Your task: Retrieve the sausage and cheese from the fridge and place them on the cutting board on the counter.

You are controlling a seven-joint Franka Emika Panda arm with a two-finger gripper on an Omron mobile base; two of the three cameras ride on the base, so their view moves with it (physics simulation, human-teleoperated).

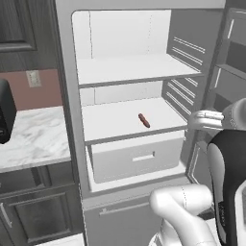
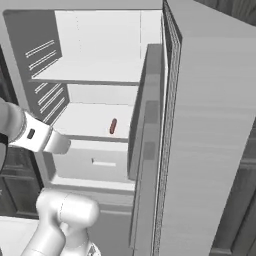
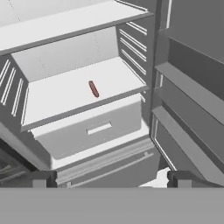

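Note:
The fridge (image 1: 67, 96) stands open, white inside, with its door (image 2: 200, 125) swung out to the right. The sausage (image 1: 143, 120), small and reddish-brown, lies alone on the middle shelf (image 3: 65, 94) and also appears in the right base view (image 2: 113, 126) and the hand view (image 3: 93, 89). My gripper (image 3: 111, 179) is open and holds nothing. It hangs in front of the fridge, well short of the shelf, looking in from above and to the right of the sausage. The cheese and the cutting board are out of view.
A closed white drawer (image 1: 137, 158) sits under the sausage's shelf, and a bare upper shelf (image 1: 129, 69) above it. Door racks (image 3: 188, 87) line the right side. To the left is a short marble top (image 1: 33, 139) with a black appliance (image 1: 5, 117), over dark cabinets.

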